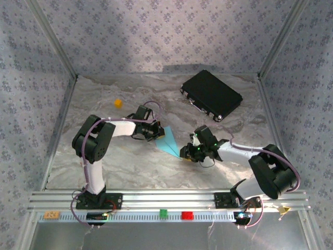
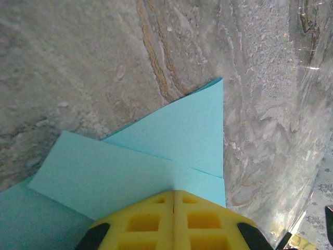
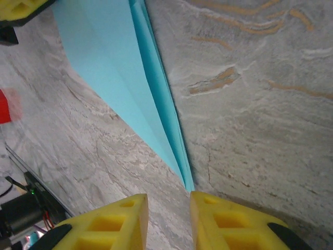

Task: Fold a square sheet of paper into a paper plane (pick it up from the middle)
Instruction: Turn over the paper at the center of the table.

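Paper plane: the light-blue paper plane [image 1: 167,140] lies flat in the middle of the marble-patterned table [image 1: 130,172], its sharp tip pointing toward the right arm and its wide rear toward the left arm.
Left gripper: the left gripper [image 1: 152,133] is closed, yellow fingers pressed together with only a seam between them. Its tips rest on the plane's wide rear end; whether a layer is pinched cannot be told.
Right gripper: the right gripper [image 1: 186,152] sits at the plane's tip with its jaws parted. The point of the plane ends just short of the gap, and nothing lies between the fingers.
Edges: seen from the right wrist, the plane's creased layers stack along one long straight edge and narrow to the point. Seen from the left wrist, the rear flaps overlap with crisp straight borders.
Writing: any lettering on the black case [image 1: 210,95] is too small to read.
Open room: bare table stretches from the plane toward the arm bases and out to its left.
Black case: well apart from the plane, beyond it and to its right, near the back wall.
Orange cube: the orange cube [image 1: 118,103] is well apart from the plane, beyond it and to its left.
Front rail: a green block [image 1: 163,212] and a red block [image 1: 187,214] sit on the aluminium rail [image 1: 156,198], on the near side of the plane.
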You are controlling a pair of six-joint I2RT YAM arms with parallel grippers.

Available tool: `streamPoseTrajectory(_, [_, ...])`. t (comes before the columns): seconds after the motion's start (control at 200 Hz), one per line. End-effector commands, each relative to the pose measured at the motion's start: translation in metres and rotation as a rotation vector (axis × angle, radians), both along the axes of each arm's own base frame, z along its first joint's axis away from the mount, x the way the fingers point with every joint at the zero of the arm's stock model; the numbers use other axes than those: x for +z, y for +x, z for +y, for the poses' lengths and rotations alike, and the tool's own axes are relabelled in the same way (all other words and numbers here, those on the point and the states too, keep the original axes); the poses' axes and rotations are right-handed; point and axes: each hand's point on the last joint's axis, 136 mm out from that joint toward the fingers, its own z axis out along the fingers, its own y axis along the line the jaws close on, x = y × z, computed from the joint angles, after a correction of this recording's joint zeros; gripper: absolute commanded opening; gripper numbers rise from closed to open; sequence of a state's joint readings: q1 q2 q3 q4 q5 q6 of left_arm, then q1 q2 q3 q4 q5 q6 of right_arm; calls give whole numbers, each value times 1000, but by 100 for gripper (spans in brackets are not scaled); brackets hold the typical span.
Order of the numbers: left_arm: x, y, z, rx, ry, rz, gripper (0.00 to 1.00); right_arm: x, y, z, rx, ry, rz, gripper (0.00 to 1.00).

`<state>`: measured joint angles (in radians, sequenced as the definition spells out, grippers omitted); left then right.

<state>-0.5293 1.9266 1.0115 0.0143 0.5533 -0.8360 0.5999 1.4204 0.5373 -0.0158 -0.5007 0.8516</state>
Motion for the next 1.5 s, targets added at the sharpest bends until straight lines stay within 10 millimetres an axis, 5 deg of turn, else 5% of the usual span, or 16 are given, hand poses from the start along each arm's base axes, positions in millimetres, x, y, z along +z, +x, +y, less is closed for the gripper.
streamPoseTrajectory(0.0, [-29, -12, 18, 36, 89, 75, 0, -3, 2, 1, -67, 16, 55, 29])
streamPoseTrajectory(0.445, [-28, -10, 18, 39, 84, 77, 0, -17, 0, -1, -68, -7, 108, 29])
streamPoseTrajectory(1.494, [-23, -9, 16, 38, 72, 72, 0, 10, 32, 24, -56, 199, 6, 28])
